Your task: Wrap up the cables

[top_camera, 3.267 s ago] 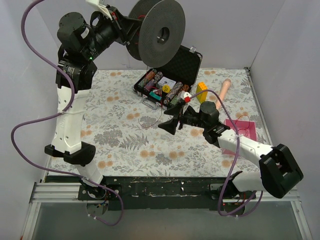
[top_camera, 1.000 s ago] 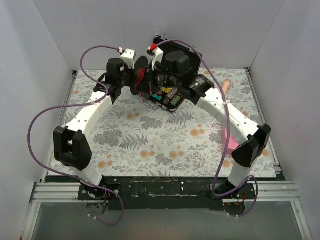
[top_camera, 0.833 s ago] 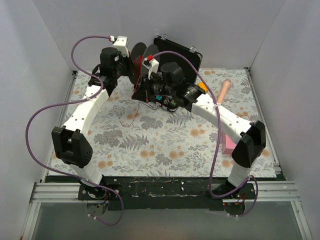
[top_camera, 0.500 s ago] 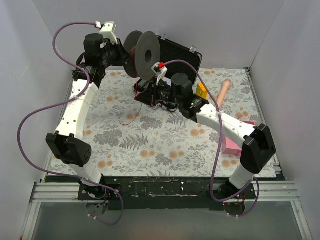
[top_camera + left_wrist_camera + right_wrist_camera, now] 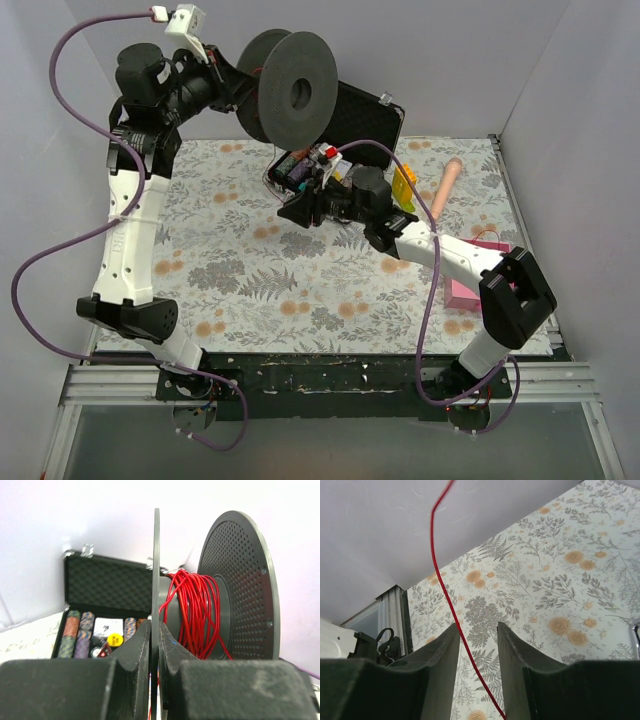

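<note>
A black spool hangs high over the table's back left, with my left gripper shut on the rim of one flange. In the left wrist view the thin flange sits pinched between the fingers, and the red wire is wound round the hub. My right gripper hovers lower, in front of the open case, with its jaws apart. In the right wrist view the loose red wire runs down between the open fingers, close to the left one and not clamped.
An open black case with poker chips stands at the back centre, also seen behind the spool. A yellow block, a beige cylinder and a pink pad lie to the right. White walls enclose the floral tablecloth.
My left arm lowered the spool, then lifted it part of the way back up. My right arm reached up to the spool, then drew back and down, and its jaws closed and began to open again.
</note>
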Tool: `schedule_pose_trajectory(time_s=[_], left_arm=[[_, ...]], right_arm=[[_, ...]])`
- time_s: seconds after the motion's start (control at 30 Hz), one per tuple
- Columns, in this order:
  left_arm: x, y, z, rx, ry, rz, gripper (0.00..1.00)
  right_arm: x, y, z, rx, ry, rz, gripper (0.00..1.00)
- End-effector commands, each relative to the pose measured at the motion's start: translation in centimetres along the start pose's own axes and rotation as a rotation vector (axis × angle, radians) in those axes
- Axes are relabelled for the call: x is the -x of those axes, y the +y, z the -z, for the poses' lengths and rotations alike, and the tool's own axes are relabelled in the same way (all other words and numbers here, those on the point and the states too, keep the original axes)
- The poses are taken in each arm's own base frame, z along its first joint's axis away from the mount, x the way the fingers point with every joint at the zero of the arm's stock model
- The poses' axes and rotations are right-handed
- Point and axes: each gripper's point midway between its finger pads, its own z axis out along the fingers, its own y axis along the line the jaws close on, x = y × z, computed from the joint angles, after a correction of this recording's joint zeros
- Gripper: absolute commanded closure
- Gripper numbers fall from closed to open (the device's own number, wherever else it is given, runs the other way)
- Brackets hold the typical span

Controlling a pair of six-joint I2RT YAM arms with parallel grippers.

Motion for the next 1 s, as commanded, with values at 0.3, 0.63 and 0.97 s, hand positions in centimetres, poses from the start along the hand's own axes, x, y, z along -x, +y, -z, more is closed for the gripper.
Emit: schedule_pose_trajectory(time_s=[0.3,0.63,0.97], left_arm=[[7.0,-11.3,7.4,-0.361,-0.125,-0.111,1.0],[7.2,-13.1,8.6,-0.445,-0.115,-0.133,1.0],[-3.2,-9.4,8.8,-0.5,0.134,-0.456,1.0]], right_arm=[[1.6,-0.5,3.7,0.146,-0.107,0.252,0.41],[0.5,-1.1,4.0,0.185,-0.052,0.272,0.82],[2.4,-8.1,11.1,-0.108,-0.013,0.154,0.99]])
